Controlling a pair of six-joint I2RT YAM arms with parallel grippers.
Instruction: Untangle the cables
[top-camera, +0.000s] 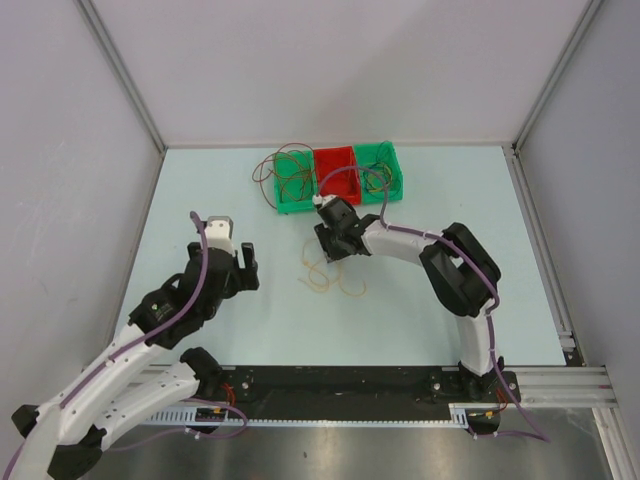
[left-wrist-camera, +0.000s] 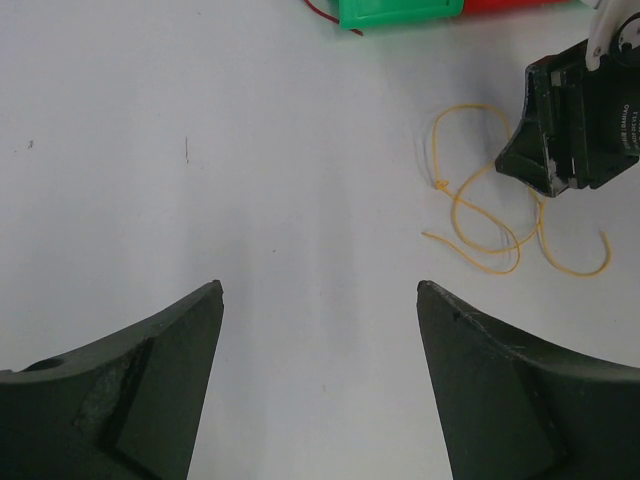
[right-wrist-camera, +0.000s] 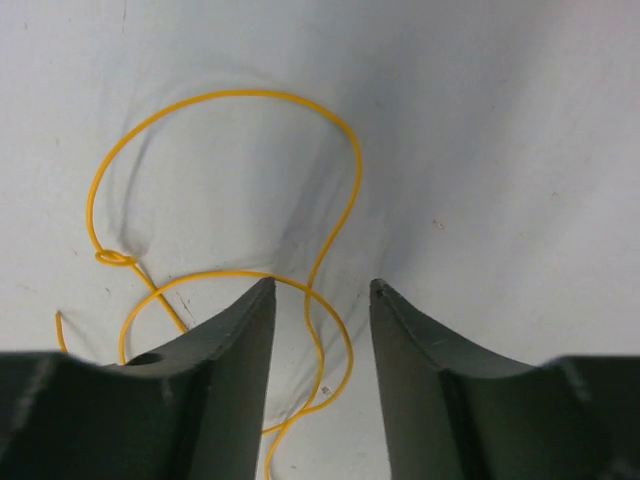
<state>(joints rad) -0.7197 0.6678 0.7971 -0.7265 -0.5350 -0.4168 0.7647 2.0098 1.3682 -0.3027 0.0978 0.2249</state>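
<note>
R claw (right-wrist-camera: 320, 285) tipped down over yellow cable (right-wrist-camera: 358, 175), jaws partly apart astride it; L claw (left-wrist-camera: 320, 285) wide apart, hovering.

right gripper (right-wrist-camera: 321, 286): low over table, jaws parted, narrow gap between tips
fingers (right-wrist-camera: 215, 350): two, dark, fill bottom of frame
cable (right-wrist-camera: 250, 94): thin, yellow, lying loose on table; big loop beyond fingertips
knot (right-wrist-camera: 117, 258): small, on loop's frame-left side, clear of fingers
strand in gap: cable runs down between the tips, then curls on between the fingers; contact with either can't be told
loose end (right-wrist-camera: 58, 318): far frame-left, beside the finger there
table (right-wrist-camera: 500, 120): white, few small marks
</note>
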